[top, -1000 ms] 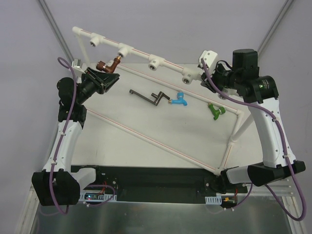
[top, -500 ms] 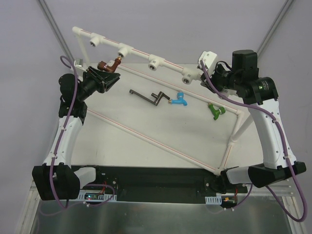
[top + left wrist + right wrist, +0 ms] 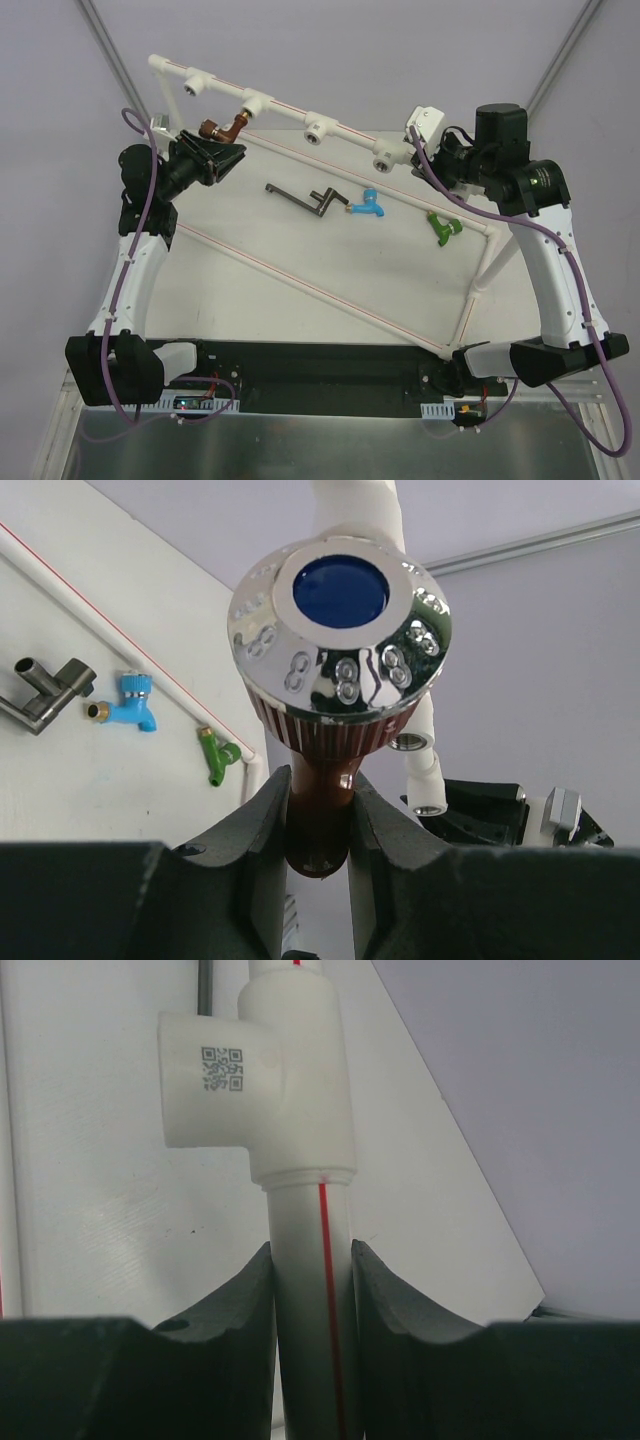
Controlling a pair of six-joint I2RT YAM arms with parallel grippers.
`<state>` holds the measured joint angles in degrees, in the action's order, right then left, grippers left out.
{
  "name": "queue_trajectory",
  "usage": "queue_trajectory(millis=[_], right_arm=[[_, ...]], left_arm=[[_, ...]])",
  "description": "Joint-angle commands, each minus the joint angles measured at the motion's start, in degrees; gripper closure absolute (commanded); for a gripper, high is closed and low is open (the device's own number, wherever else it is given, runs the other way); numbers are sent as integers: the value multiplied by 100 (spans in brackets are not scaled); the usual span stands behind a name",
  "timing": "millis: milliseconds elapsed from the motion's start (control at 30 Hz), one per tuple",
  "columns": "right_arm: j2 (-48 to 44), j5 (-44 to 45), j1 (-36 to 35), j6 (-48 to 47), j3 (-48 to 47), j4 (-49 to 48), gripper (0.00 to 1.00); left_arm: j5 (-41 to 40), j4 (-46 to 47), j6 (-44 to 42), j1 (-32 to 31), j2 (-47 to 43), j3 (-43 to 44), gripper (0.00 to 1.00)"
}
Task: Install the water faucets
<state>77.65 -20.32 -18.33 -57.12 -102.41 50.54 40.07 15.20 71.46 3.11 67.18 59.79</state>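
Atop red-brown faucet [image 3: 330, 750], wrist-only blue inset [image 3: 340, 590]

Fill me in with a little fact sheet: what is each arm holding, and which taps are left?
left fingers: shut on red-brown faucet, its end at the white pipe frame
right fingers: shut on white pipe frame
blue faucet: loose on table
green faucet: loose on table
dark metal piece: beside blue faucet
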Motion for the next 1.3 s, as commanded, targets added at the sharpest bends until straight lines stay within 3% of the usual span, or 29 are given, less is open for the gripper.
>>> queue_trajectory(millis=[0,1267], right_arm=[[102,362,22,500,248,360,98],[-22,414,-233,509,292,298,98]], left_arm=[[158,141,-1,49,-12,270,100],[228,-87,-115,-267,199,850,100]])
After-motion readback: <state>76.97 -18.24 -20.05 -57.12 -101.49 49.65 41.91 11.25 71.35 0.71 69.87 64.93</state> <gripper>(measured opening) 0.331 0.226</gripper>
